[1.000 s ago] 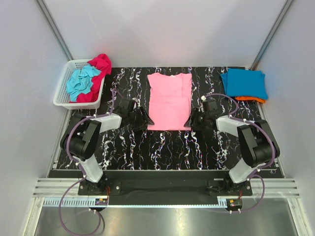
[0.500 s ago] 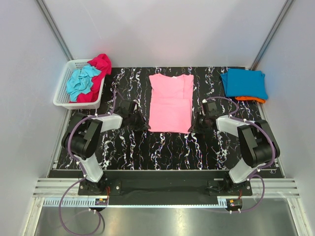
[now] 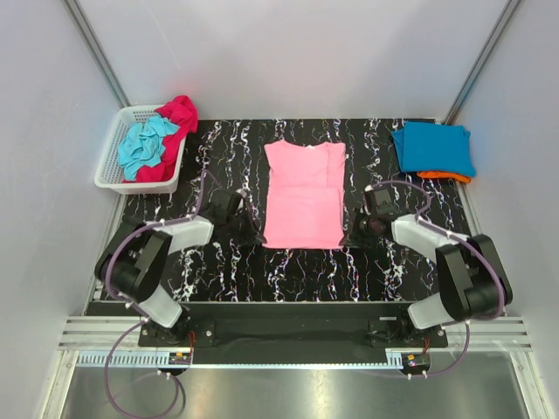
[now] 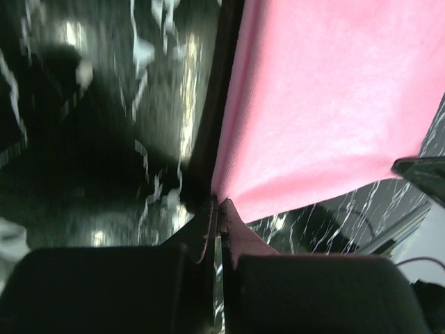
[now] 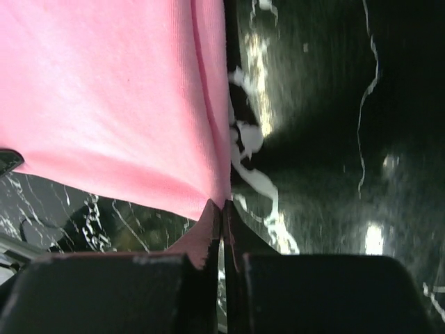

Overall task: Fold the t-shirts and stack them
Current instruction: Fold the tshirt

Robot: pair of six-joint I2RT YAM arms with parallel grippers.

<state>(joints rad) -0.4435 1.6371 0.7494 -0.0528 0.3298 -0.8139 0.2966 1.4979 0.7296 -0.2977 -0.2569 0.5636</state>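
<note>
L gripper (image 3: 258, 237) pinches pink tee (image 3: 303, 196) near hem corner at 7 o'clock; R gripper (image 3: 348, 239) pinches the 5 o'clock corner. Tee's long axis runs 12–6, neck at 12. Both arms equally near, so next fold prob. carries hem twd 12.

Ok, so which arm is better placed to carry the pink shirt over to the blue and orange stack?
Probably the right. The right gripper is shut on the pink shirt at its near right corner, and the stack lies far right, on its side. The left gripper pinches the opposite near corner.
</note>
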